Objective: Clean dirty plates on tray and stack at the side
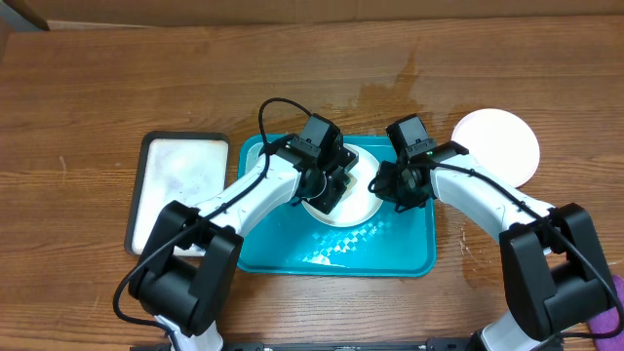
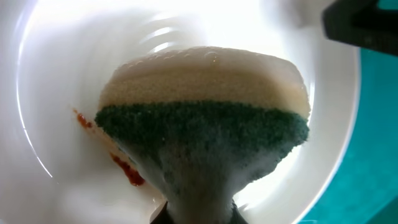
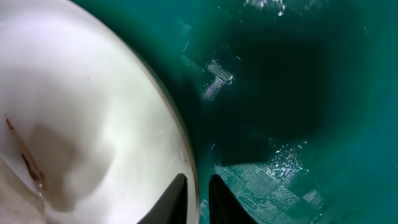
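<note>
Left claw (image 2: 199, 216) pinched sponge (image 2: 205, 137) on white plate (image 2: 50, 74). Right claw (image 3: 198, 200) straddled plate rim, clamped or not unclear; bare tray (image 3: 298, 112) floor lay beside that rim.

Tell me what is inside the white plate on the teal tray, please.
A sponge, green scrub side showing, and red smears beside it. The plate surface under the sponge is covered.

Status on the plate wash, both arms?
Left gripper shut on sponge, sponge on white plate. Right gripper astride its rim, grip unclear. Plate in teal tray, red smear showing. Nothing in the way.
</note>
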